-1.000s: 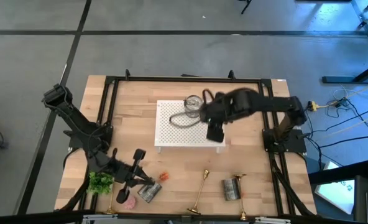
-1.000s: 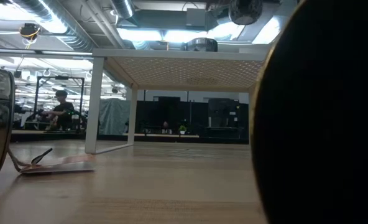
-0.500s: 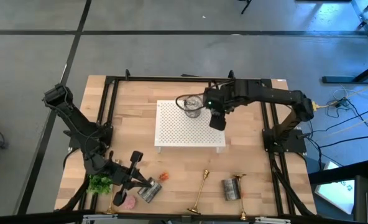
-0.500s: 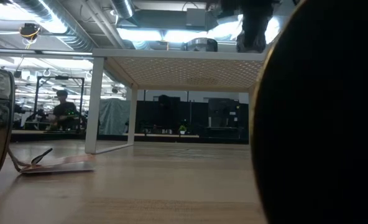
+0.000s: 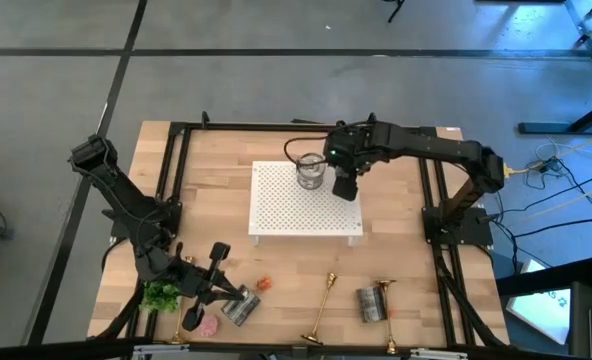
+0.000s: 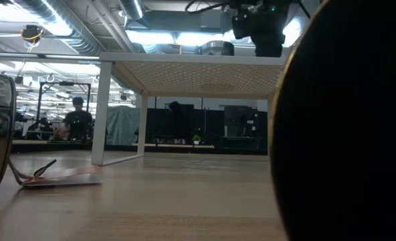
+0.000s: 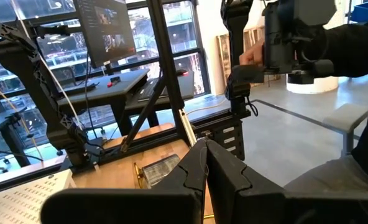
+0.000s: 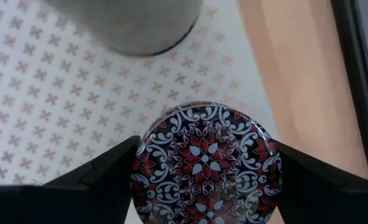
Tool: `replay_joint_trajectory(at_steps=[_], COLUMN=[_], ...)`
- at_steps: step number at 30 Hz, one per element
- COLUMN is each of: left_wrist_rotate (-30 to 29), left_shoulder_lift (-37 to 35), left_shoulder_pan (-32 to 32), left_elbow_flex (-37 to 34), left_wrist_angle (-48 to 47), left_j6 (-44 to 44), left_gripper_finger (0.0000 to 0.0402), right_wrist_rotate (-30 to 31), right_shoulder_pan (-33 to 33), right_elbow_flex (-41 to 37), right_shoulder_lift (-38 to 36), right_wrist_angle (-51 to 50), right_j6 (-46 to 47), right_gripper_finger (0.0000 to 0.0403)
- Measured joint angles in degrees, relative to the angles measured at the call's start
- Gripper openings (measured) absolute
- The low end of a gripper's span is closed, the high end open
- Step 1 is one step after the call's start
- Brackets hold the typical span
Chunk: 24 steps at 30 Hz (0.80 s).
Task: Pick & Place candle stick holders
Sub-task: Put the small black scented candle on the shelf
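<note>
My right hand (image 8: 206, 168) is clamped on a round patterned tin (image 8: 206, 163) above the white perforated shelf (image 5: 286, 205). My left hand (image 7: 202, 163), fingers together, is held well above the bench (image 5: 296, 280). Candle stick holders (image 5: 321, 305) lie along the bench's near edge.

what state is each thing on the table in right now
right end effector: over the white perforated shelf, shut on a round patterned tin
left end effector: shut, held up at the table's front left
silver tin: upright on the shelf
candle stick holder: lying on the table, front middle
second candle stick holder: lying beside a silver tin on its side
</note>
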Motion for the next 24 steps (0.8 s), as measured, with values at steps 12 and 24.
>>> replay_joint_trajectory(at_steps=[12, 24], left_wrist_rotate=[0.0, 0.0], left_shoulder_lift=[0.0, 0.0], left_shoulder_pan=[0.0, 0.0], left_elbow_flex=[0.0, 0.0], left_wrist_angle=[0.0, 0.0], left_j6=[0.0, 0.1], left_gripper_finger=[0.0006, 0.0006], right_wrist_rotate=[-2.0, -2.3], right_shoulder_pan=[-1.6, -1.5], right_elbow_flex=[0.0, 0.0], right_shoulder_lift=[0.4, 0.4], right_wrist_angle=[2.1, 1.6], right_j6=[-0.3, 0.2], right_gripper_finger=[0.0305, 0.0307])
